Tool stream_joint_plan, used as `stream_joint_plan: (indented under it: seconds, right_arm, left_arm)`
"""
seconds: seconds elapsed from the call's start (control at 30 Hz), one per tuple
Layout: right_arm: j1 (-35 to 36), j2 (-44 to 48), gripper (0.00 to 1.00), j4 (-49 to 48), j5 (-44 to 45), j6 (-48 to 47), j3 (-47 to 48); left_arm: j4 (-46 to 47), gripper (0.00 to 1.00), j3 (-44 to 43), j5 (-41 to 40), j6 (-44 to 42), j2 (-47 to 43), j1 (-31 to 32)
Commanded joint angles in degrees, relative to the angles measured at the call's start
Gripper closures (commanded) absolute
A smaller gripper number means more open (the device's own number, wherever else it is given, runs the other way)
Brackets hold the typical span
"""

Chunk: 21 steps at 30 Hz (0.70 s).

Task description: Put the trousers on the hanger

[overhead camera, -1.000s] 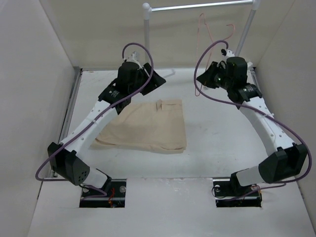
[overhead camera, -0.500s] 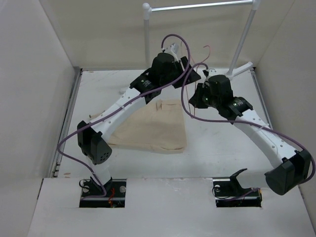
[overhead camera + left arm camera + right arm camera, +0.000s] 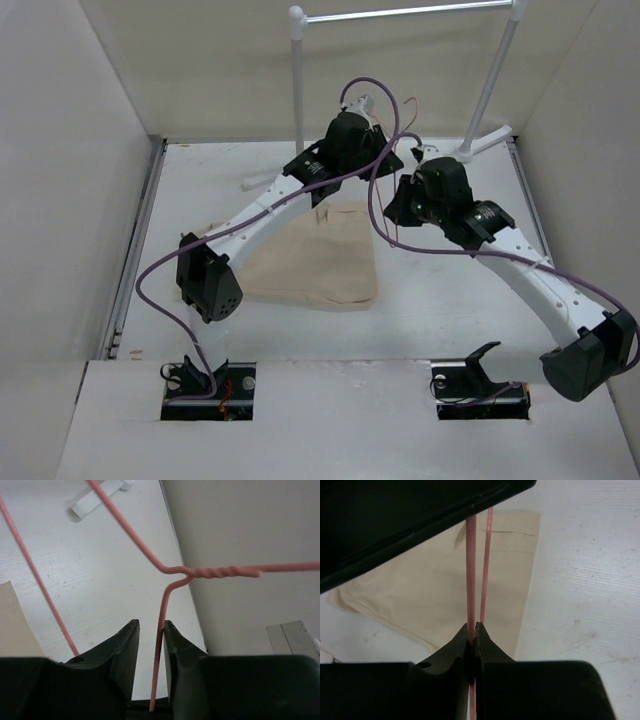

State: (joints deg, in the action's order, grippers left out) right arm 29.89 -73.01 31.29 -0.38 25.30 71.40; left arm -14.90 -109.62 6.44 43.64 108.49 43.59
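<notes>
Left gripper (image 3: 383, 152) and right gripper (image 3: 398, 203) sit close together over the far middle of the table (image 3: 200, 190) in the overhead view. Thin pink wire of the hanger (image 3: 409, 108) shows just past them, and the trousers (image 3: 320, 255) lie flat just nearer than both.

Left wrist view: the left gripper (image 3: 151, 625) has its 2 fingers slightly apart. 1 hanger (image 3: 220, 571) wire runs between them, against the right finger, with the twisted neck ahead of the tips.

Right wrist view: the right gripper (image 3: 471, 626) is pinched tight on 1 hanger (image 3: 471, 570) wire, with a 2nd wire just beside it. The trousers (image 3: 420, 590) are spread beyond the fingertips.
</notes>
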Motion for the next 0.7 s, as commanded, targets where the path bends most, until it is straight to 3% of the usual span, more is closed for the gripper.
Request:
stream_joint_plan:
  seconds: [0.0,0.13,0.3,0.4,0.47,0.57,0.67]
  right_arm:
    - [1.18,2.87,0.90,-0.44,1.17,1.15,-0.29]
    - [1.53,5.85,0.85,-0.35,1.17,2.56,-3.01]
    - [0.74,13.32,0.55,-0.53,-0.66,6.60,-7.05]
    - [-1.89,16.93,0.50,-1.40,-4.70,9.06,-9.95]
    - [-3.82,18.34,0.56,-3.68,-6.99,11.34,-13.02]
    - [-6.29,19.66,0.77,-8.59,-8.32,15.56,-17.85]
    - [-7.43,17.75,0.88,-14.30,-9.63,18.29,-21.99]
  left_arm:
    - [2.23,0.86,-3.14,-1.43,-1.19,0.23,0.74]
    - [4.34,0.99,-0.34,-0.81,-0.40,-0.99,0.75]
    - [14.08,1.00,12.74,-0.55,2.06,-8.01,0.92]
    - [20.50,1.00,21.00,0.06,5.13,-12.06,1.10]
    - [25.94,1.00,27.06,1.38,6.63,-14.69,1.45]
    - [35.17,1.00,36.29,3.14,9.87,-18.21,1.80]
    - [43.78,1.00,43.94,6.12,14.27,-20.06,1.80]
